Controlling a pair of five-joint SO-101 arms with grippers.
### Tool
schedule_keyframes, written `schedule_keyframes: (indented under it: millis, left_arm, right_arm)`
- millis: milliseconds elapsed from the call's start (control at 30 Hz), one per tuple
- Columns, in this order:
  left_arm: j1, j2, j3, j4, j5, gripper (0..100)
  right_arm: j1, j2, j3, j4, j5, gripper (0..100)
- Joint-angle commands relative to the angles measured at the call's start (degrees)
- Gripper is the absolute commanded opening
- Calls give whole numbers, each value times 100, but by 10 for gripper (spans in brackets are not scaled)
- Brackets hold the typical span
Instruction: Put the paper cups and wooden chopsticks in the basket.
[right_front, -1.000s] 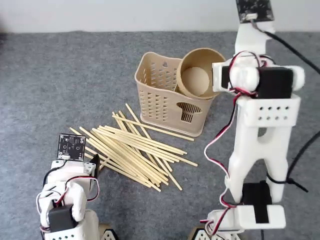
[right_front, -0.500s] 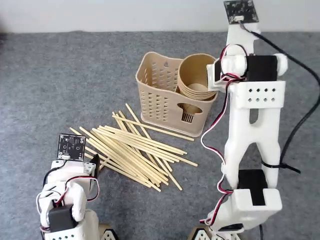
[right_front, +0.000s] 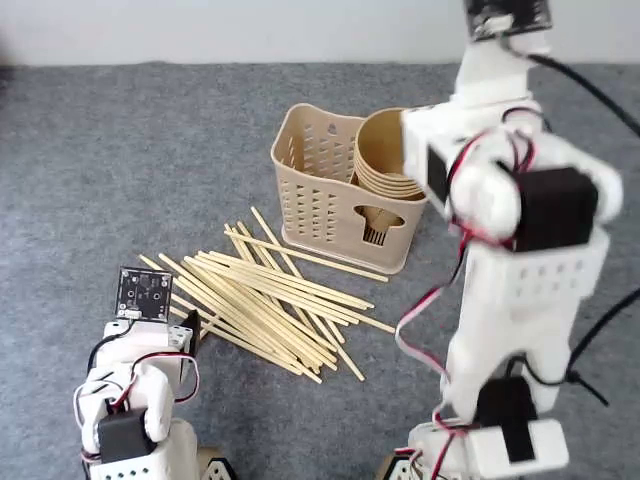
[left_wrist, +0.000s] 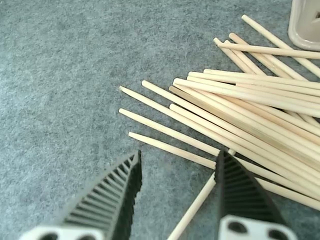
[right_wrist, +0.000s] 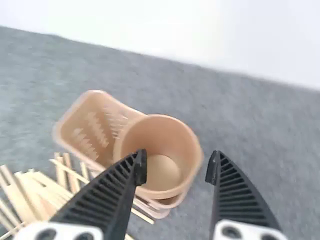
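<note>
Since cups (right_wrist: 160, 150) sit in the basket (right_wrist: 82, 127) under the open, empty right pincer (right_wrist: 177, 157), the left pincer (left_wrist: 180, 156), open and empty over chopsticks (left_wrist: 240, 110), should likely descend and close.

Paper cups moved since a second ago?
Yes. The paper cups settled lower into the basket, turning from tilted toward the camera to more upright.

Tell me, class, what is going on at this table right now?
On a grey felt table, a stack of tan paper cups sits inside the beige perforated plastic basket. The right gripper hangs open above it, holding nothing. The pale wooden chopsticks lie piled on the table beside the basket, with the left gripper open low over their ends, gripping none.
</note>
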Motion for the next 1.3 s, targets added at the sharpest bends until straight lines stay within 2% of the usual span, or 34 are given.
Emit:
schedule_keyframes:
  millis: [0,267,433,733,833,1033,1200,1267]
  left_arm:
    - [-44,-97,-66,-132,-62,229]
    - [-44,-97,-66,-132,-62,229]
    - [-44,-97,-66,-132,-62,229]
    - [-62,-97,-75,-132,-62,229]
    - [-475,-97,-189,-211,-44,229]
    - [-1468,-97,-198,-686,-18,229]
    - [-1600,-105,-198,-721,-9,229]
    - [-1600,-105,-198,-721,-9,229]
  right_arm:
    - [-312,-435,563,233,105,206]
    - [-356,189,2189,-101,264,6]
    - [-356,558,2277,-101,607,9]
    - [-514,-462,1108,-110,624,9]
    - [-840,-514,1108,163,633,9]
    - [-1490,-207,2242,92,633,9]
    - [-2018,338,3191,-382,659,9]
    - [-2149,646,3411,-611,1002,11]
